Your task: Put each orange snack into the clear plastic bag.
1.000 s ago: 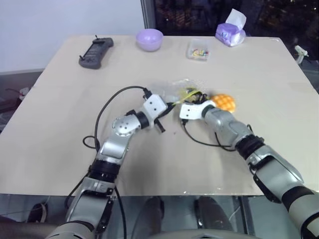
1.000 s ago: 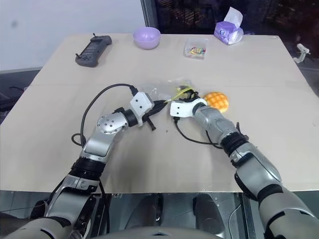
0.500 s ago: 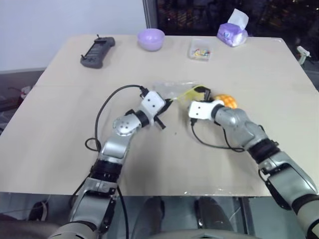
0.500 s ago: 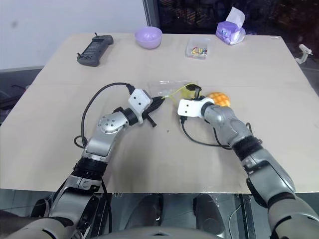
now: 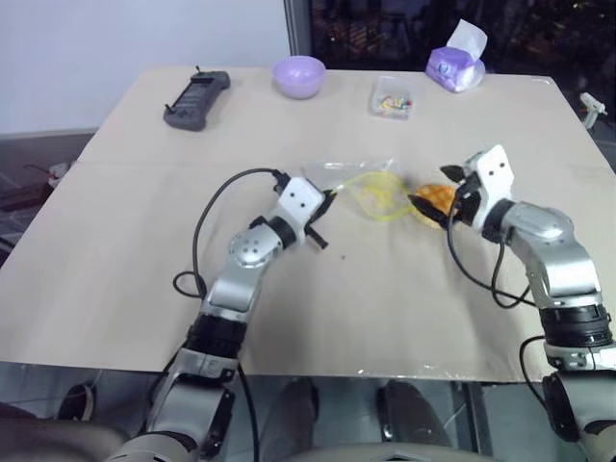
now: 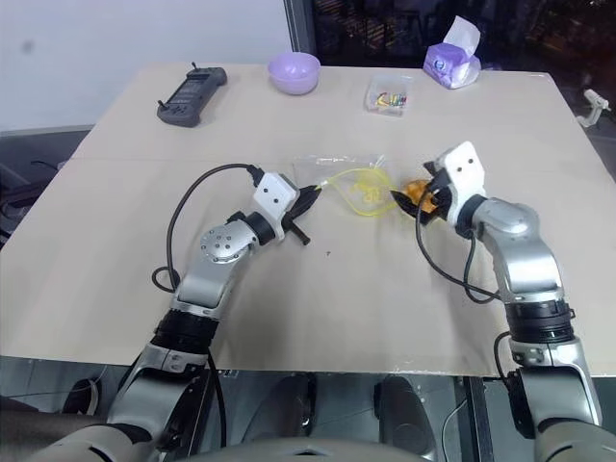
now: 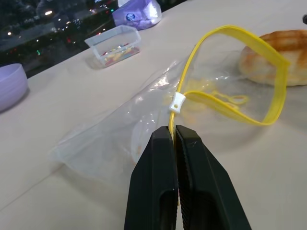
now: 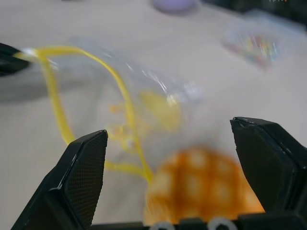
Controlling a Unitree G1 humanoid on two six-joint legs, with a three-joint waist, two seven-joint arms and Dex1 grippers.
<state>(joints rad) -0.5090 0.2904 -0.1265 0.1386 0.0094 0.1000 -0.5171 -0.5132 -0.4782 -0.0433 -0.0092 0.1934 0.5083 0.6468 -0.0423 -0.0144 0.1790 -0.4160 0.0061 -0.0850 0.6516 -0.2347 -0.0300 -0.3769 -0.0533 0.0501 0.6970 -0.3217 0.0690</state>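
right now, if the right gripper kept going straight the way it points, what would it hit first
Most likely the orange snack, which sits between the open fingers of the right gripper. Past it lies the open mouth of the clear plastic bag. Depth is unclear, so it might meet the table first.

a pale beige table (image 5: 125,241) carries everything. near its far edge, from the robot's left to right, lie a dark handheld controller (image 5: 196,99), a lilac bowl (image 5: 297,76), a small clear box (image 5: 391,98) of colourful bits and a purple tissue pack (image 5: 456,67) with a white tissue sticking up. toward the middle, the clear plastic bag (image 5: 354,181) rests on the tabletop, its yellow seal strip looped open toward the robot's right. just beside that opening sits 1 orange snack (image 5: 434,198), grid-scored on top, directly on the table.
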